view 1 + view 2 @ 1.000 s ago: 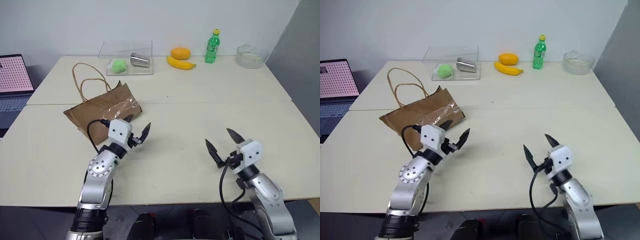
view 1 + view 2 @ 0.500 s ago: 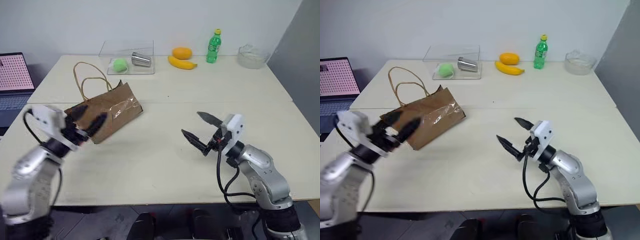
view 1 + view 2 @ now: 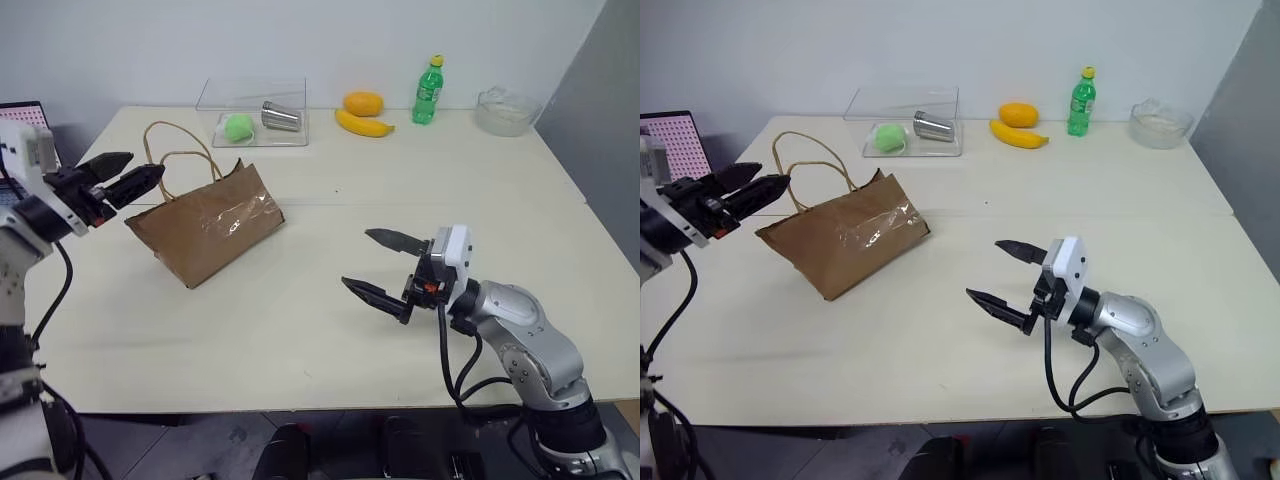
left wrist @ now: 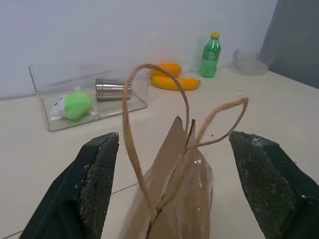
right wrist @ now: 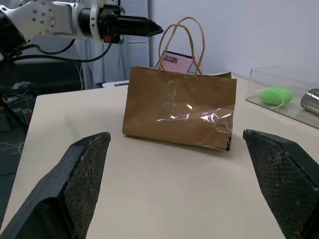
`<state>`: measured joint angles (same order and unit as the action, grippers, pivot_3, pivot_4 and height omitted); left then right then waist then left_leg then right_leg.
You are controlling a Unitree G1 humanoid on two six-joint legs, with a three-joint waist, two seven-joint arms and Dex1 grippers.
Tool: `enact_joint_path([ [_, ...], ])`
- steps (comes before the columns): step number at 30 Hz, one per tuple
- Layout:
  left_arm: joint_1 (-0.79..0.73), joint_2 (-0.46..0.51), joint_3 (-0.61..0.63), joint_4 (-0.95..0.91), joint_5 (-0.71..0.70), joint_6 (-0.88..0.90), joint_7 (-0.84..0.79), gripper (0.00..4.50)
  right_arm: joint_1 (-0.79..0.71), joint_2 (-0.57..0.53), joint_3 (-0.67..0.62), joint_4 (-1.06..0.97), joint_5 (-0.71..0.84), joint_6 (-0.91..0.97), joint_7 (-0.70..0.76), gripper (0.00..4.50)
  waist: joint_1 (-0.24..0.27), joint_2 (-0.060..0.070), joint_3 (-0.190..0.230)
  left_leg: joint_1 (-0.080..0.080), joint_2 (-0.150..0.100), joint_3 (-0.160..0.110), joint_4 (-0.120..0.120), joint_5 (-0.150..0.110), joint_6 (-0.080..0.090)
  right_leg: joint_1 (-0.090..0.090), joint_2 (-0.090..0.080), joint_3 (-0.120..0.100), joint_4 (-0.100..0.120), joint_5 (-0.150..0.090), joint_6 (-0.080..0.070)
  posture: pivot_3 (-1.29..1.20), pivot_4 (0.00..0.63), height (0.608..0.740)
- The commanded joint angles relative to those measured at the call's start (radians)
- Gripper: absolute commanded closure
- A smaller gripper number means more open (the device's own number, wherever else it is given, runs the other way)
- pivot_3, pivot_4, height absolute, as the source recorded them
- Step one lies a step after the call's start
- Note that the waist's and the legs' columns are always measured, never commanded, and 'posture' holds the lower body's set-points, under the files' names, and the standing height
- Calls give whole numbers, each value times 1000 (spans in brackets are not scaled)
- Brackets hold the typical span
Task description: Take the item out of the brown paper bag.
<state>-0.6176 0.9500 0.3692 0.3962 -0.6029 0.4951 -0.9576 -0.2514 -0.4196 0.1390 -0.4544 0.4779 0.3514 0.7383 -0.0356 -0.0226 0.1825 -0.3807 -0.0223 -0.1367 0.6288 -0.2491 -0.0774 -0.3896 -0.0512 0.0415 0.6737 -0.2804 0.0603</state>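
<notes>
Cream table (image 3: 330,190), closed brown paper bag (image 3: 207,224), clear box (image 3: 255,115) holding green ball (image 3: 238,128), metal cup (image 3: 281,117)

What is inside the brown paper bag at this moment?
The contents cannot be seen. The brown paper bag stands upright on the table, its paper walls and pinched top covering the inside. Two loop handles rise above it; nothing sticks out.

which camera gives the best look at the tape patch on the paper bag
The right wrist view: the brown paper bag faces it broadside, its tape patch fully visible. The eye views show the patch at a slant; the left wrist view sees the bag end-on.
</notes>
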Motion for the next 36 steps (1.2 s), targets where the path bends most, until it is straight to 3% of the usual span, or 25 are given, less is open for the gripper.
enact_joint_path([
  [1, -110, 24, -73, 164, 90, -92, -104, 777, -1, -8, -18, -61, -9, -20, -9, 0, 0, 0, 0, 0, 0, 0, 0, 0, 0, 0, 0, 0, 0, 0, 0, 0, 150, 740],
  [9, -376, -19, -184, 483, 247, -255, -194, 777, -1, -19, -26, -103, -8, 14, -41, 0, -2, -2, 1, -1, 0, 0, 0, 0, 0, -1, 0, 0, 0, 0, 0, 0, 150, 740],
  [20, -559, -59, -230, 711, 389, -410, -211, 777, -18, -39, -34, -137, 3, 64, -70, 0, -15, -2, 1, -2, 0, -1, 1, 0, 0, -1, 0, 0, 1, 0, 0, 0, 150, 740],
  [32, -671, -93, -246, 826, 489, -513, -200, 4474, 1, -54, -47, -173, 4, 95, -90, 0, -21, -4, 2, -2, 0, -1, 1, 0, 0, -1, 0, 0, 2, 0, 1, 0, 150, 740],
  [36, -703, -95, -250, 837, 513, -533, -215, 4474, 12, -61, -58, -187, 9, 104, -96, 0, -21, -4, 2, -2, 0, -1, 1, 0, 0, -1, 0, 0, 3, 0, 1, 0, 150, 740],
])
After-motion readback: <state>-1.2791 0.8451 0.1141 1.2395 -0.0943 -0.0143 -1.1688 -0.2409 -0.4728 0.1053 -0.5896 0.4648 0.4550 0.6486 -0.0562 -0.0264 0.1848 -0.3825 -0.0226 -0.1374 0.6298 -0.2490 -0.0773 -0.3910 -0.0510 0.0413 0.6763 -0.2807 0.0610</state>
